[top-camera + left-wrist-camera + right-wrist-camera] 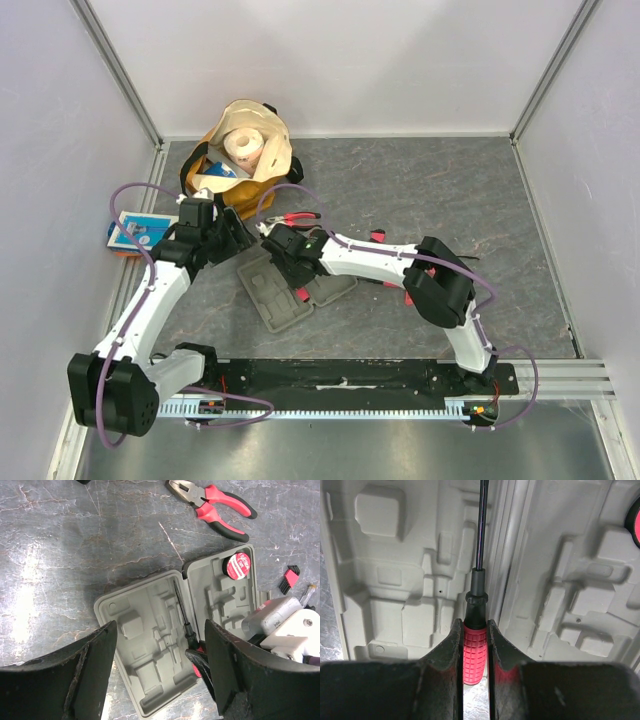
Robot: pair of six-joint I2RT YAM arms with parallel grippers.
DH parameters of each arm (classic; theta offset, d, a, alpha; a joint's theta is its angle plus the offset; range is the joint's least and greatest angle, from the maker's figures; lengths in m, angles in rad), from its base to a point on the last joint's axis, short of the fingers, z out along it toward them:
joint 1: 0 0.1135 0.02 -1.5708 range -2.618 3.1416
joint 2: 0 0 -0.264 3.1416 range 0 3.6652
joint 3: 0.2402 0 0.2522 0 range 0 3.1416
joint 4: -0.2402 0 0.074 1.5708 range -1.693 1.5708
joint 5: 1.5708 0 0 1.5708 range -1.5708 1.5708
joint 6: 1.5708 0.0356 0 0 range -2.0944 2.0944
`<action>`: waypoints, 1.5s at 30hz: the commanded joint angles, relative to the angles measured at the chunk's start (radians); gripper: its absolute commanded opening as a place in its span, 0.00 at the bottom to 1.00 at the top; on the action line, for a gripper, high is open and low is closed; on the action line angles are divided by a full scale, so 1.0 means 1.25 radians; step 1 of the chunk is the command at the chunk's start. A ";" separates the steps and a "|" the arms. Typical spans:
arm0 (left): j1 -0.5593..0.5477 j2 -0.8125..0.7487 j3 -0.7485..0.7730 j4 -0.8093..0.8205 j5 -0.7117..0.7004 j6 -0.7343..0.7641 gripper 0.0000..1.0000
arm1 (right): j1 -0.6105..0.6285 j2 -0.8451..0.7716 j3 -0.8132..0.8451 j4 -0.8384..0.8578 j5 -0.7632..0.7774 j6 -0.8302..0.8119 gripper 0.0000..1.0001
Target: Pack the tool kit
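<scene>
**Case** (150, 665): grey, hinged, lying open flat at mid-bench (75, 540), both moulded halves face up. Most slots are unfilled and the lid is not yet closed.

**Tape measure** (238, 565): seated in its round slot at the case's 1 o'clock corner in the left wrist view. Packed.

**Screwdriver** (473, 660): red handle pinched between the narrow fingers of the right gripper (473, 630). The shaft lies along the hinge line and, by my reading, is not yet in a slot.

**Pliers** (215, 505): loose on the bench at 12 o'clock of the case, apart from it. To be packed.

**Small red-and-black piece** (289, 577): loose at 3 o'clock, just beside the case. To be packed.

**Left gripper** (157, 630): fingers wide and holding nothing, hanging just off the case's far-left corner.

**Others, top view**: tan-and-yellow bag (275, 160) with paper roll (243, 145) at 11 o'clock, and blue-and-white packet (140, 232) at 9 o'clock, well apart. Neither blocks.

**In the way**: the right arm (370, 262) lies across the case's right half and probably crowds the slots there.
</scene>
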 commanded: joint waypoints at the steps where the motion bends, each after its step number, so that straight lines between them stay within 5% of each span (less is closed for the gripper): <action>1: 0.004 0.007 -0.007 0.033 -0.009 0.017 0.76 | 0.007 0.037 0.074 -0.061 0.006 0.020 0.06; 20: 0.003 0.026 -0.033 0.055 0.001 0.013 0.75 | 0.006 0.098 0.185 -0.225 0.006 0.038 0.09; 27: 0.004 0.033 -0.043 0.065 0.015 0.009 0.75 | 0.006 0.092 0.193 -0.223 0.011 0.040 0.38; 30: 0.004 0.038 -0.045 0.073 0.036 0.009 0.74 | 0.006 0.076 0.195 -0.220 0.017 0.037 0.42; 36: 0.004 0.055 -0.054 0.102 0.094 0.009 0.67 | 0.004 0.030 0.174 -0.177 0.026 0.031 0.40; 45: 0.003 0.142 -0.059 0.167 0.198 -0.009 0.40 | -0.008 -0.065 0.029 -0.014 0.001 0.019 0.24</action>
